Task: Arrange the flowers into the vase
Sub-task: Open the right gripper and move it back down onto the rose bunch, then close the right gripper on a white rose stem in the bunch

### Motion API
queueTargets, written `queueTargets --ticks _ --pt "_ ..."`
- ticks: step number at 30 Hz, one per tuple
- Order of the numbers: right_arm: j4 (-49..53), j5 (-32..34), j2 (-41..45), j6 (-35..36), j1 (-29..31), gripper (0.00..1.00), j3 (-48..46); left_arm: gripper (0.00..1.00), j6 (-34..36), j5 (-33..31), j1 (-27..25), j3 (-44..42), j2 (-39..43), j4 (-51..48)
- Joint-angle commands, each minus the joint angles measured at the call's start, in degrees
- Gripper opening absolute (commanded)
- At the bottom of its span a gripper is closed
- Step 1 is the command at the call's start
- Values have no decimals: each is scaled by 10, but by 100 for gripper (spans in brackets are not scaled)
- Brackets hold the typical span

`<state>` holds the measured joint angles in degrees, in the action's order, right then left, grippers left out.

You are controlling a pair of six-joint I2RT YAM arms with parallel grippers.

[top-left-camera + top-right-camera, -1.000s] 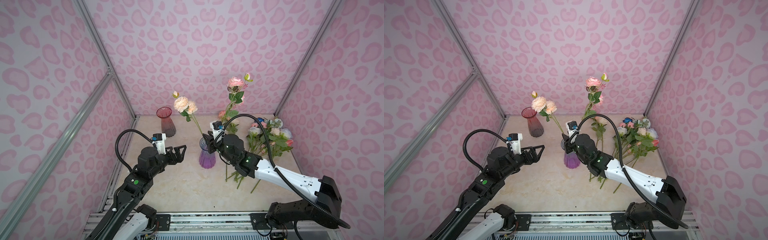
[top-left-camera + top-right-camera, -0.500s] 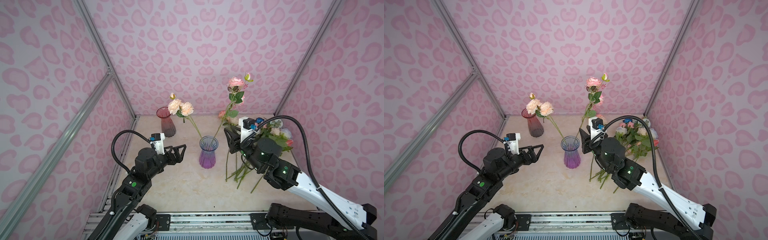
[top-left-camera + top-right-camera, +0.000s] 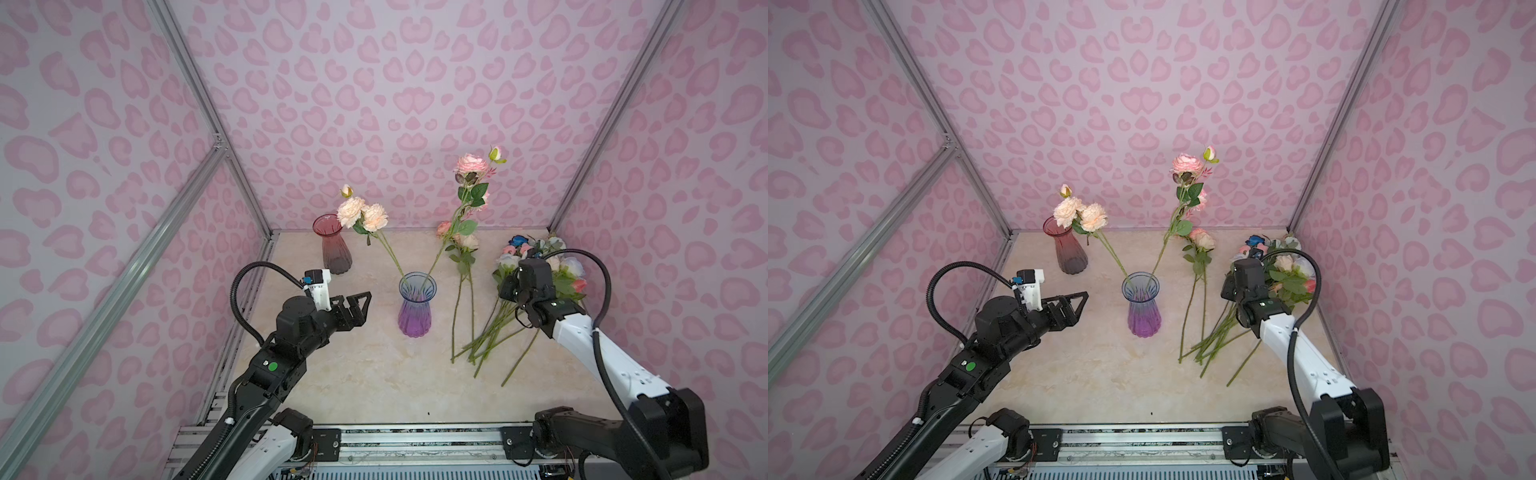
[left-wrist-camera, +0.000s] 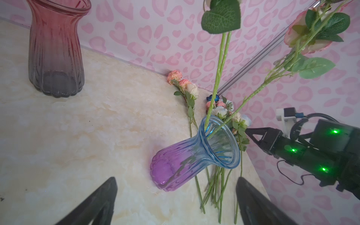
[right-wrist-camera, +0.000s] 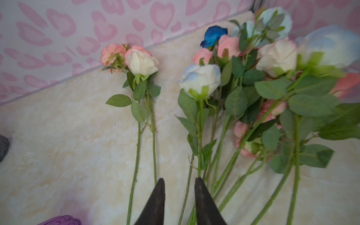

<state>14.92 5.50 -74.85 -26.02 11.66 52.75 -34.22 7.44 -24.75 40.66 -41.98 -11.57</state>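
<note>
Two flowers stand in the blue-and-purple vase [image 3: 417, 307] at the middle of the table [image 3: 374, 374], peach blooms [image 3: 361, 214] leaning left and a pink rose [image 3: 471, 164] leaning right. The remaining flowers [image 3: 571, 266] lie piled at the right, two loose stems [image 3: 465, 245] between them and the vase. The right gripper [image 5: 179, 180] hovers over the pile, jaws narrowly apart, gripping nothing. The left gripper [image 3: 365, 305] hangs near the vase, jaws spread wide, a red vase [image 3: 334, 245] behind

Both top views look down from high in front toward the back wall [image 3: 395, 104], covering the whole table [image 3: 374, 374]. The left wrist view faces the purple vase [image 4: 185, 161] closely. The right wrist view sits close over the loose flowers [image 5: 200, 79], which all views share.
</note>
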Motion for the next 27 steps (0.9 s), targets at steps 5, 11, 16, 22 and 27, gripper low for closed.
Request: queueTargets --ticks 5,11,16,22,27 --pt "50 -49 -235 24 -1 36 168 96 1 -22 1 -15 26 4" --pt "64 -63 -380 29 1 38 257 96 7 -22 1 -7 17 -3" --pt "84 -74 -449 41 2 35 318 96 13 -15 1 7 -7 0" --pt "93 -79 -485 49 2 31 356 96 19 -3 1 27 -38 4" --pt "102 -93 -503 51 2 20 367 96 20 -3 1 31 -45 4"
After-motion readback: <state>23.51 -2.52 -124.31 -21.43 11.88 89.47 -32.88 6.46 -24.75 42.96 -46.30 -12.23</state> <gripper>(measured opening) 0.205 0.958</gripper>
